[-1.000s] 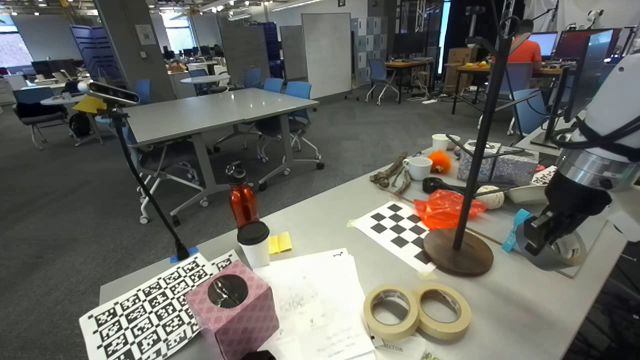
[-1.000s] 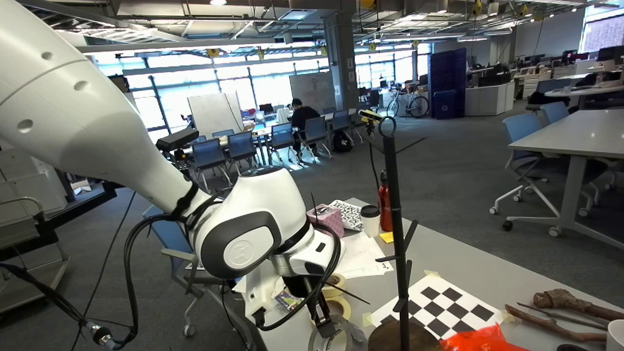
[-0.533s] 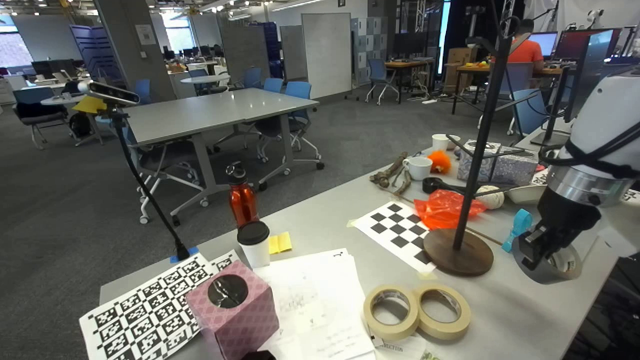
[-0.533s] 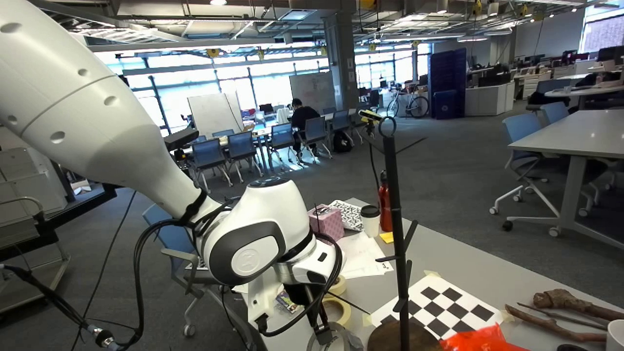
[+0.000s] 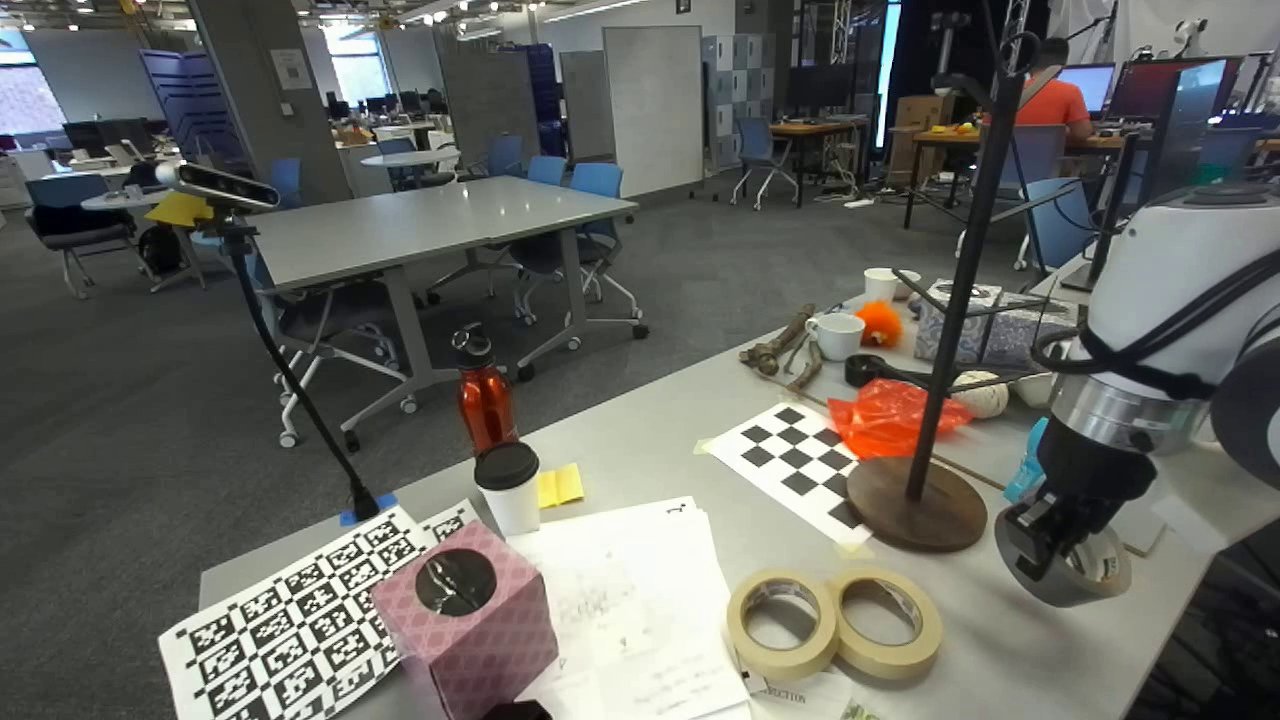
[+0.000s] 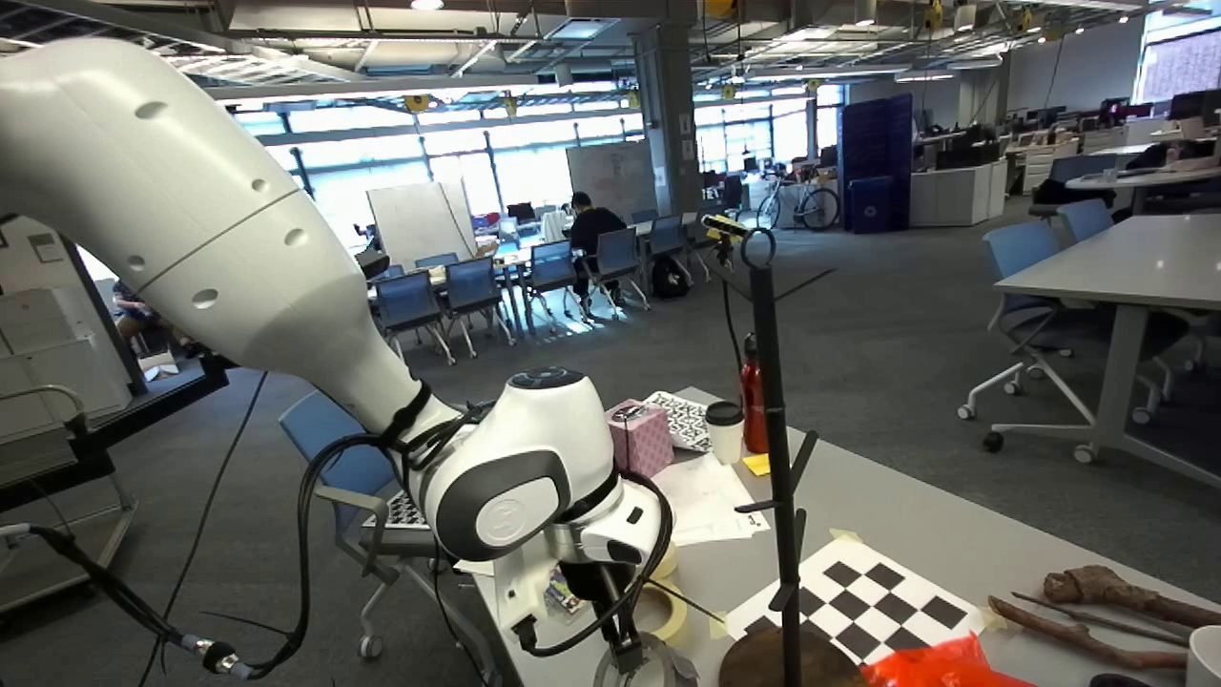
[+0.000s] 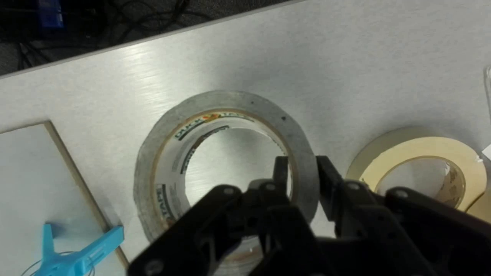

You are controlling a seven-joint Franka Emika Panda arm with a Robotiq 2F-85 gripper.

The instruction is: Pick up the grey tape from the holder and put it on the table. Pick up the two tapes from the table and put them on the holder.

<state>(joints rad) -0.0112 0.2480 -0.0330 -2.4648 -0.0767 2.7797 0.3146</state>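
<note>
I find the jaws gripping the grey tape (image 7: 222,100) by one side of its ring, over the tabletop (image 7: 364,76), near the holder (image 5: 916,505), not on it. I advise lowering flat, clear of the rolls (image 5: 826,620), releasing only on contact. Cup (image 5: 511,505): lidded, contents hidden. Mug (image 5: 836,338): contents not discernible.

The duct tape (image 7: 226,100) is grey, its white core printed in dark green and black with a dab of orange. Both masking tapes (image 5: 783,662) are cream. The holder (image 5: 958,300) pairs a black pole with a brown base. The hand (image 7: 303,165) is black, the arm (image 6: 248,262) white with dark grey panels, the tabletop (image 5: 1030,640) pale grey. The chart (image 5: 790,462) is checkered black and white; the tissue box (image 5: 500,625) wears a pink lattice pattern. The bottle (image 5: 487,408) is red, the note (image 5: 562,486) yellow.
</note>
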